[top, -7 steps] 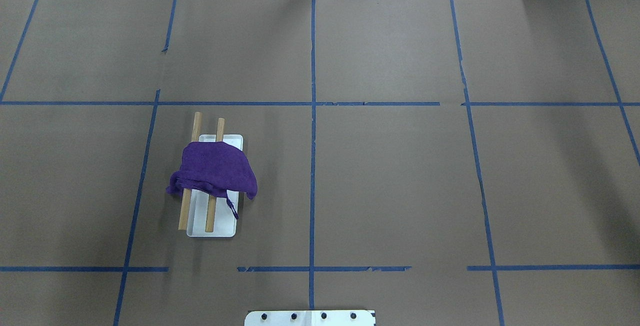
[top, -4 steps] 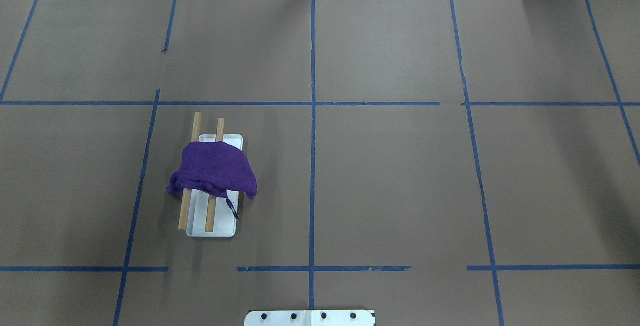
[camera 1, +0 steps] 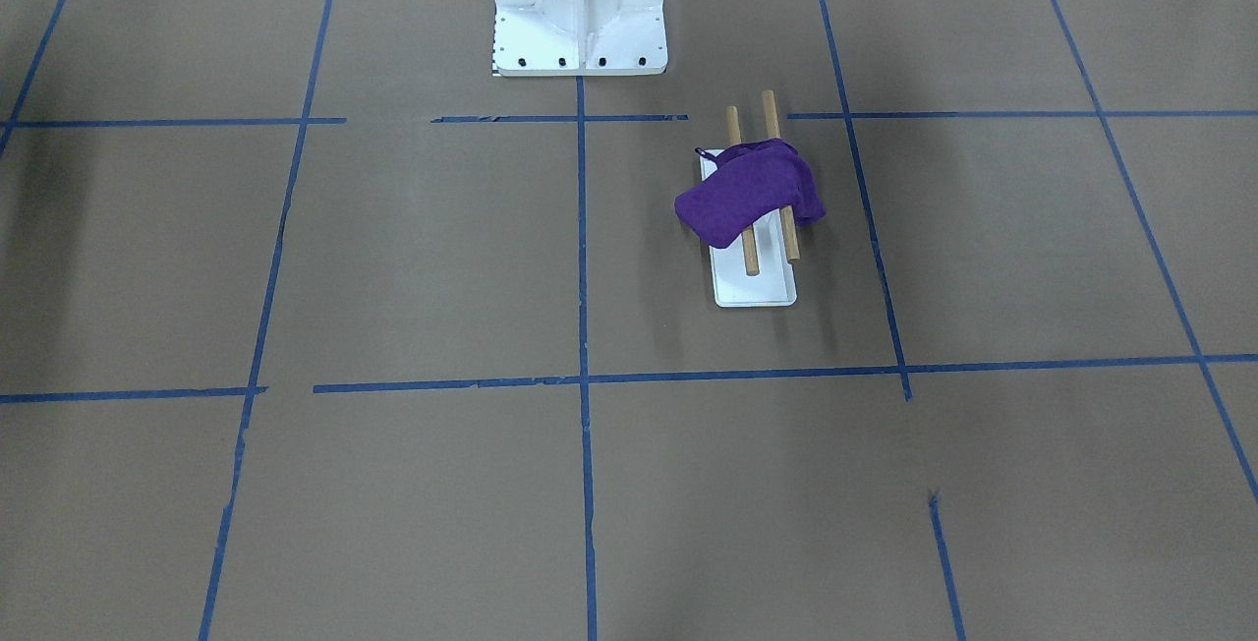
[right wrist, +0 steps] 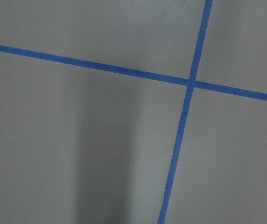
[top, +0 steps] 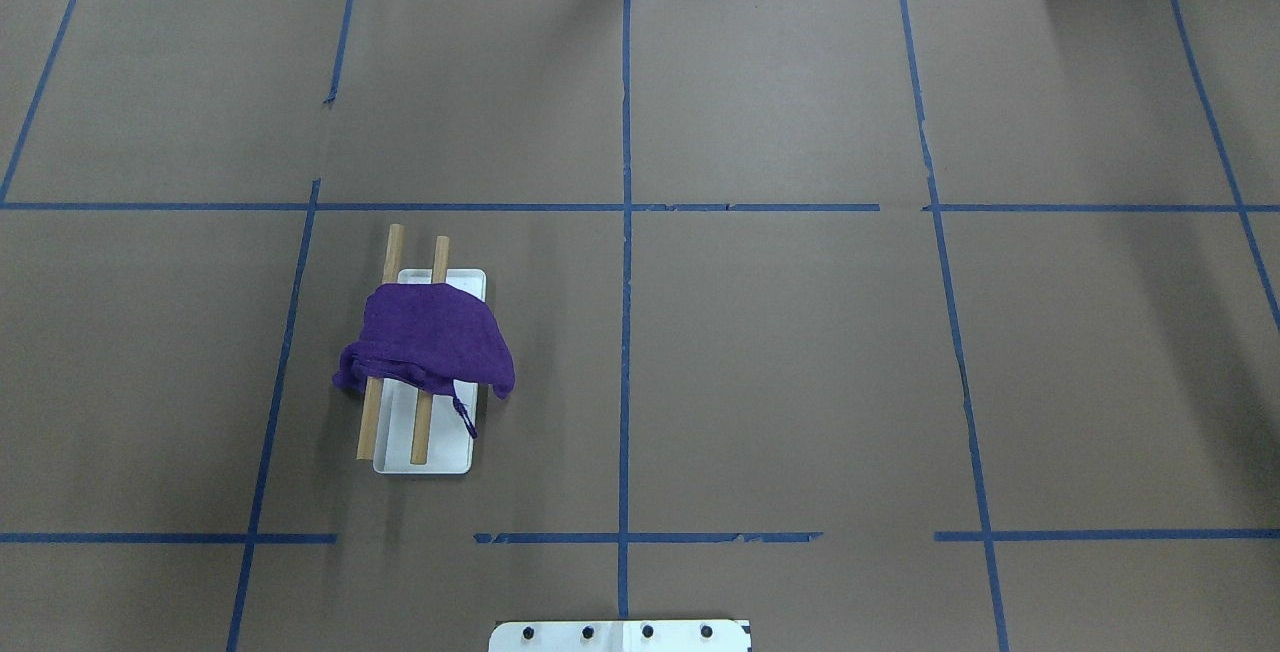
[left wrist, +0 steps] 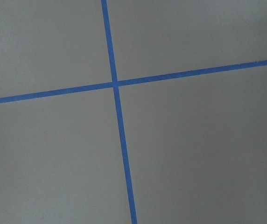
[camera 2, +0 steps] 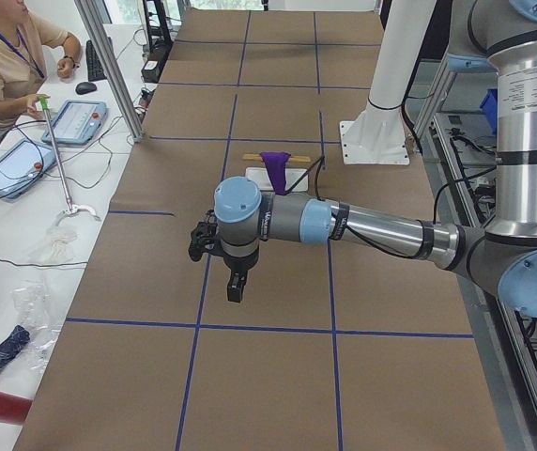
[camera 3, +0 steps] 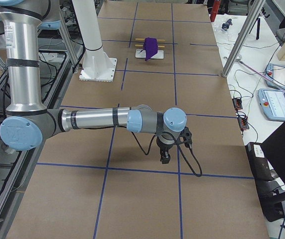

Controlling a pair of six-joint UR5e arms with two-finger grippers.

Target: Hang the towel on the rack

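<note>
The purple towel [top: 430,337] lies draped and bunched over both wooden dowels of the rack [top: 440,457], its small loop hanging at the near right corner. It also shows in the front view [camera 1: 747,191], the left view [camera 2: 274,164] and the right view [camera 3: 150,47]. The left gripper [camera 2: 236,289] hangs over the table far from the rack, in the left view only; I cannot tell whether it is open or shut. The right gripper [camera 3: 165,159] hangs over the table's other end, in the right view only; I cannot tell its state either. Neither holds anything that I can see.
The big white bolted pedestal [camera 1: 578,7] stands at the robot's side of the table. Blue tape lines [top: 625,332] grid the brown table cover. An operator [camera 2: 6,56] sits with tablets beyond the table's far edge in the left view.
</note>
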